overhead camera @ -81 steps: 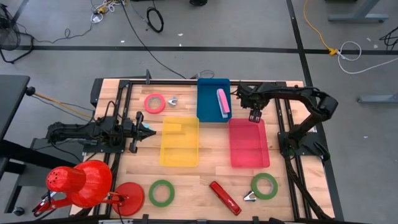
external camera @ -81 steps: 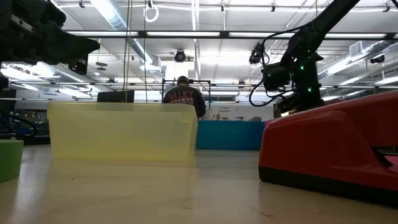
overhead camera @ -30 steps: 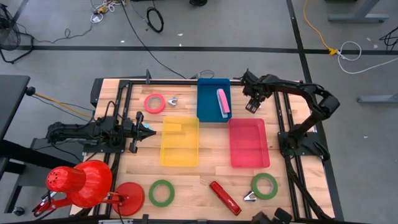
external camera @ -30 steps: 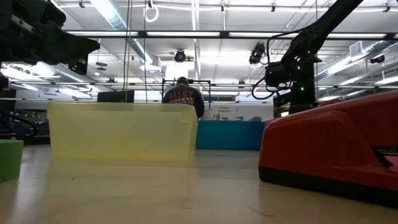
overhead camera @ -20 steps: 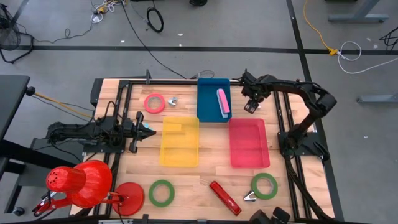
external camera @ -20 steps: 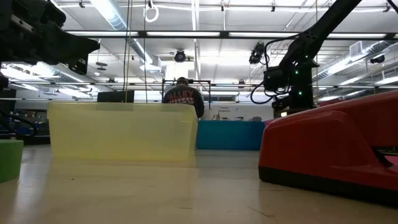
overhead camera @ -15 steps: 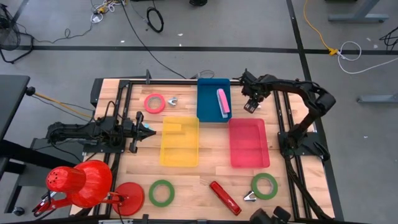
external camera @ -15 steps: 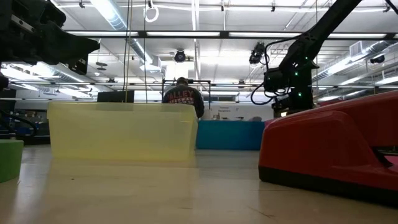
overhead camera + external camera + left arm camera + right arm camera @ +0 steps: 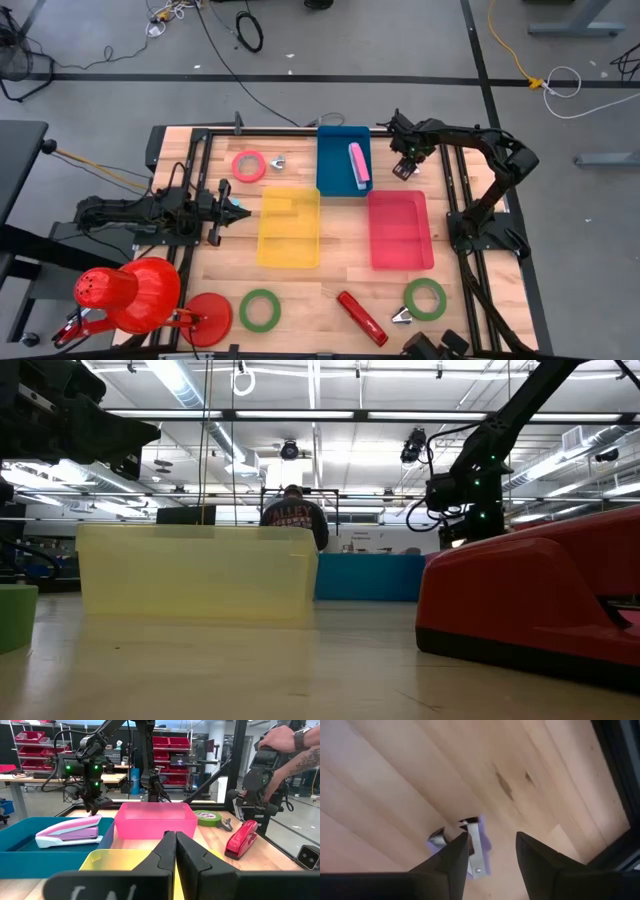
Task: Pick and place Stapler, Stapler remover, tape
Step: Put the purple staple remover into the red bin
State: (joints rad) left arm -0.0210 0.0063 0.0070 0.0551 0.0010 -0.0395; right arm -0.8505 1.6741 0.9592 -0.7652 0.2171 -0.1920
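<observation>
Wooden bench (image 9: pixel 330 280), centre frame. Blue rectangular plastic bin (image 9: pixel 335 165), upper centre, already holds the pink-and-lilac stapler (image 9: pixel 358 162). Yellow bin (image 9: pixel 290 228) and pink bin (image 9: pixel 400 230) look empty.

Right hand (image 9: pixel 490 855), fingers parted, hovers over a small purple-and-metal staple remover (image 9: pixel 472 845), upper right. Left hand (image 9: pixel 172 845) clenched, idle, left.

Tapes, remaining removers and the red stapler (image 9: pixel 361 317) are still loose; the task looks barely begun.
</observation>
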